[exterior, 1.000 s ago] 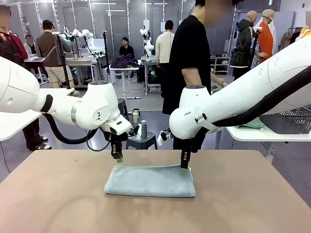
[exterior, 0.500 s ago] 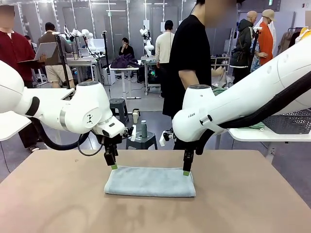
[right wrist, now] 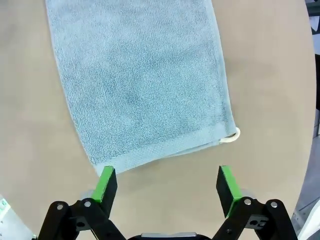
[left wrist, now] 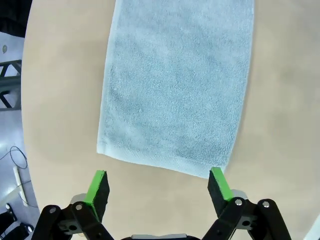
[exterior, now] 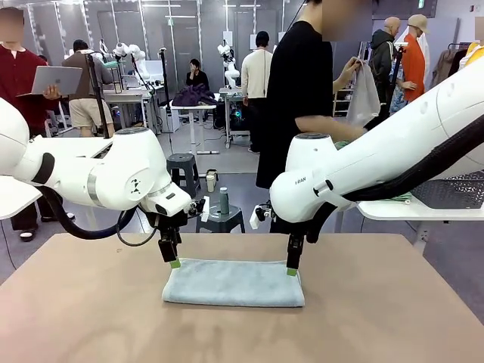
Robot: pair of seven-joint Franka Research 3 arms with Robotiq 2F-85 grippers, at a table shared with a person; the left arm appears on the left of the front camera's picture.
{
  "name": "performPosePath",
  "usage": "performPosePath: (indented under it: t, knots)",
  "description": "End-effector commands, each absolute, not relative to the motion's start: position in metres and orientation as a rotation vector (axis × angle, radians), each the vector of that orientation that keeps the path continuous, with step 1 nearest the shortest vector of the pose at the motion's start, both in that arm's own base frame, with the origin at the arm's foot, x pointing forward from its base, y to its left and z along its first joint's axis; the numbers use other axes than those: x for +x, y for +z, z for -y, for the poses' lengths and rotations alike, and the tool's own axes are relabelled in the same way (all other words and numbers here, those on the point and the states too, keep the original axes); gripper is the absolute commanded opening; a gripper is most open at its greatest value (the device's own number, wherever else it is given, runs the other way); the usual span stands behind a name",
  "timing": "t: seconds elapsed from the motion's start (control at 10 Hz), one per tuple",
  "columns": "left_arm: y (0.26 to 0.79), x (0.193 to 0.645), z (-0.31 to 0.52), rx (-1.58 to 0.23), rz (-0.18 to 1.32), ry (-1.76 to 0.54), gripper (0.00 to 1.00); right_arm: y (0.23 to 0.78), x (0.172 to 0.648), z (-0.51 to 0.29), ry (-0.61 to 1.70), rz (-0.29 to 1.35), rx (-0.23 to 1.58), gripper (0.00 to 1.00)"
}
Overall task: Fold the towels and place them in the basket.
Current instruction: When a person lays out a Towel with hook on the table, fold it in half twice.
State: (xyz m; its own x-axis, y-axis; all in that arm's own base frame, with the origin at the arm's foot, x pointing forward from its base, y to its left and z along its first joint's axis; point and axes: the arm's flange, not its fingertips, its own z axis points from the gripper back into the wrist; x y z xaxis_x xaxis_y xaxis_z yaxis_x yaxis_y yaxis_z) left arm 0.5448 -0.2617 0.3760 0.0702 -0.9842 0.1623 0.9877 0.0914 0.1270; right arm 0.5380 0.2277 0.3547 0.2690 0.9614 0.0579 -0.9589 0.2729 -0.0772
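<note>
Tan table (exterior: 76, 318), folded grey-blue towel (exterior: 234, 283) lying left-to-right, left claw (left wrist: 158, 186) and right claw (right wrist: 165, 182) wide

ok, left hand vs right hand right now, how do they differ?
Left hand hangs at the towel's left end; right hand at its right end. The end by the right hand carries a white tag; the end by the left hand shows none. In the front view the left hand leans; the right hand hangs nearly straight. Shared: both open, empty.
</note>
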Motion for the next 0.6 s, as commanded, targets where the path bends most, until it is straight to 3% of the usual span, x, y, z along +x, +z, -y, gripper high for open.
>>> performPosePath:
  t: [0.0, 0.3, 0.5]
  knots:
    - [0.377, 0.550, 0.263, -0.011, 0.231, -1.477, 1.00, 0.355, 0.540, -0.228, 1.298, 0.102, -0.028, 1.00]
    - [0.376, 0.545, 0.262, -0.019, 0.227, -1.483, 1.00, 0.355, 0.540, -0.228, 1.298, 0.102, -0.028, 1.00]
    - [0.388, 0.510, 0.239, -0.035, 0.265, -1.450, 1.00, 0.382, 0.531, -0.222, 1.193, 0.137, 0.002, 1.00]
